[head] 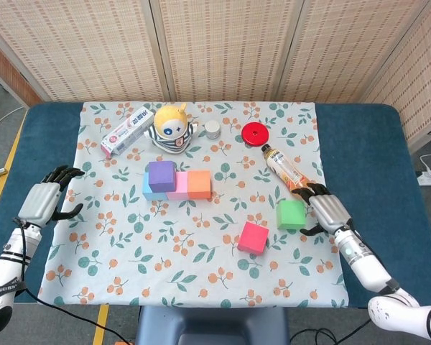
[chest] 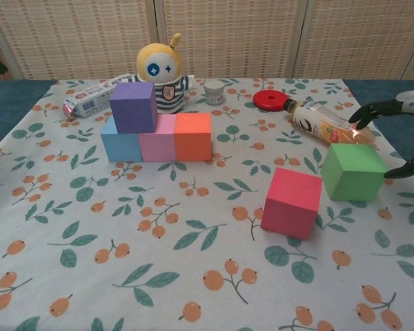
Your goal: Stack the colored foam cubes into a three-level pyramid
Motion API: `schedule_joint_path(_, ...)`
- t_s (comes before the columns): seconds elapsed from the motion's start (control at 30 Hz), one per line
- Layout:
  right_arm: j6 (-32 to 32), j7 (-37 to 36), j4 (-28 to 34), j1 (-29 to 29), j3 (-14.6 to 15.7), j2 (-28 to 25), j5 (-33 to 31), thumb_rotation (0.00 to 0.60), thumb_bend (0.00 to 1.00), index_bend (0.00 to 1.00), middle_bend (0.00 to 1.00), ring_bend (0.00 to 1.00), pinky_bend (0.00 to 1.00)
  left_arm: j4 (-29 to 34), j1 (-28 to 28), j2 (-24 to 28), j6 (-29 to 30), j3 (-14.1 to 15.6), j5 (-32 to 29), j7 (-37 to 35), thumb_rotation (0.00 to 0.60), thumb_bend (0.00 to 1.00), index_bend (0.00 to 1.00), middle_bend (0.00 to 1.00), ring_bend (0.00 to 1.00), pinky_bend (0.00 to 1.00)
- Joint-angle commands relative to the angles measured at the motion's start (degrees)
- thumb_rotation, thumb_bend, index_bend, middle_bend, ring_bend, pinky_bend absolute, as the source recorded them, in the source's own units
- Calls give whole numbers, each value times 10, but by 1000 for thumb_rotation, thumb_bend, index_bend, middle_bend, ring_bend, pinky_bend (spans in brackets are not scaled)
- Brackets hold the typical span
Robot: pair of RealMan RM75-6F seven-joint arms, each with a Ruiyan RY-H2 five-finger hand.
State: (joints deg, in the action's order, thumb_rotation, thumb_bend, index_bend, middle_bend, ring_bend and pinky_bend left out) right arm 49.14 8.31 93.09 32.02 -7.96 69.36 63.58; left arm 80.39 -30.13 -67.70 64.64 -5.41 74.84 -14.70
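Note:
A purple cube (head: 161, 173) (chest: 133, 107) sits on the blue cube (head: 149, 192) (chest: 120, 146) at the left end of a row with a pink cube (head: 178, 186) (chest: 157, 146) and an orange cube (head: 200, 183) (chest: 193, 136). A green cube (head: 292, 214) (chest: 353, 172) and a red cube (head: 253, 237) (chest: 292, 202) lie loose on the cloth. My right hand (head: 325, 210) (chest: 404, 131) is just right of the green cube, fingers spread, holding nothing. My left hand (head: 44, 200) hovers open at the cloth's left edge, far from the cubes.
A drink bottle (head: 286, 170) (chest: 328, 123) lies just behind the green cube, close to my right hand's fingers. At the back stand a yellow doll (head: 172, 127), a toothpaste box (head: 126, 130), a small jar (head: 212, 129) and a red lid (head: 256, 133).

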Motion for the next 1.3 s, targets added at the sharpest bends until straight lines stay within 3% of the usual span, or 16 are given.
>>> schedule_joint_path(0.03,0,6,-8,5,0,8,-8,600,0,154,160,0,0,-3,16,-4,14,8,15,-13,600,324,216,164,76,153)
schedule_joint_path(0.23,-6,-11,11,17,-5,18,7,600,0,154,168,0,0,15,40,4,44,18,44,-23,600,325,217,163,76,153)
schedule_joint_path(0.53,-7,-35,83,17,9,1,53,600,0,154,183,0,0,16,51,9,38,20,50,-29,600,327,218,159,76,153)
schedule_joint_path(1.3,24,58,86,37,31,91,-9,600,0,139,209,0,0,-17,74,-7,41,23,72,-73,600,325,218,158,76,153)
